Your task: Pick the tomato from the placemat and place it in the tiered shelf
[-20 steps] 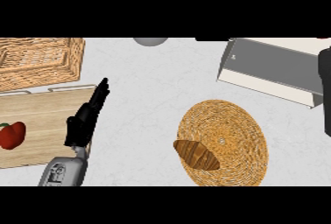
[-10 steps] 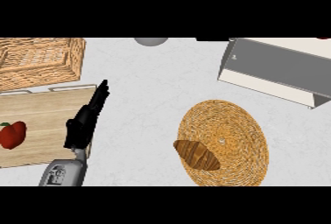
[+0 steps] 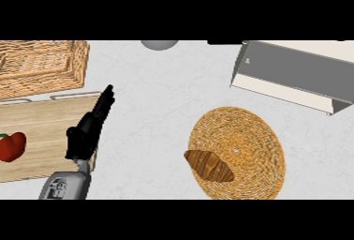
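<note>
A round woven placemat lies right of centre, and on its lower left part rests a brown croissant. No tomato shows on the mat. A red vegetable with a green stem sits on the wooden board at the left edge. The grey tiered shelf stands at the upper right. My left hand lies over the board's right edge with straight fingers pointing up, holding nothing. It is well left of the placemat. My right hand is out of the picture.
A wicker basket stands at the upper left behind the board. A grey round object shows at the top edge. White counter runs between the board and the placemat.
The dark right arm that showed at the right edge beside the shelf one second ago has gone out of view. The left hand and all objects have stayed put.
</note>
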Controlling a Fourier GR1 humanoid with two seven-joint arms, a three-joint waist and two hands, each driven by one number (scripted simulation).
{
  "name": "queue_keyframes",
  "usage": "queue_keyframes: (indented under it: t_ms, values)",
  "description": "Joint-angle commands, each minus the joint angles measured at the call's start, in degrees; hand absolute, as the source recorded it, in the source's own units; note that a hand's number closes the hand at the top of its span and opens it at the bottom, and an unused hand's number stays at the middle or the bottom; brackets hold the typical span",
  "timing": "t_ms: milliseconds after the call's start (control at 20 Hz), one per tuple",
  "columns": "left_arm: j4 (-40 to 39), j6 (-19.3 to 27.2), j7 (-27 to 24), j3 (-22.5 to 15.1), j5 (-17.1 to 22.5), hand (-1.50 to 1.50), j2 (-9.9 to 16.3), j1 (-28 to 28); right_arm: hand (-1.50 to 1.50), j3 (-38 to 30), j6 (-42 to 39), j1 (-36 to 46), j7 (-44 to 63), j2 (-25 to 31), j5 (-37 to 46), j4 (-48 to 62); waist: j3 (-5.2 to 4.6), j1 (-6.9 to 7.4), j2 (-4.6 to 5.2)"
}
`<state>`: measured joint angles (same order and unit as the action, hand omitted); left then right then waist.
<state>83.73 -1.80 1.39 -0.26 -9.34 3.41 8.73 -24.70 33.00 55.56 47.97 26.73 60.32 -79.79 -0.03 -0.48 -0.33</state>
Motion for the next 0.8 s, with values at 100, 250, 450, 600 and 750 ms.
queue_keyframes:
  t_ms: [100,250,450,600,750]
  values:
    - [2.5,0.3,0.7,-0.2,-0.2,0.0,0.0,-1.8,-1.5,-6.3,-8.3,-5.8,9.5,4.1,-1.4,-13.6,0.02,-0.7,-0.24]
    - [-2.3,0.2,-2.5,1.9,-0.1,0.0,1.6,-0.6,-1.5,-9.0,-17.2,-9.4,15.7,4.3,-3.2,-20.9,-0.03,-2.03,-0.37]
    - [-0.3,0.8,0.9,1.8,0.1,0.0,1.0,0.2,-1.5,-13.8,-28.6,-16.7,18.9,6.1,-9.2,-31.8,0.02,-2.86,-0.67]
    - [1.5,-0.2,1.9,2.2,1.2,0.0,1.6,-0.3,-1.5,-20.1,-35.1,-24.5,16.8,7.5,-16.1,-36.8,0.09,-3.3,-0.75]
    - [2.6,1.8,0.4,0.5,-0.3,0.0,-0.7,-4.0,-1.5,-25.2,-41.6,-29.8,18.3,6.4,-22.6,-45.3,0.07,-3.57,-0.97]
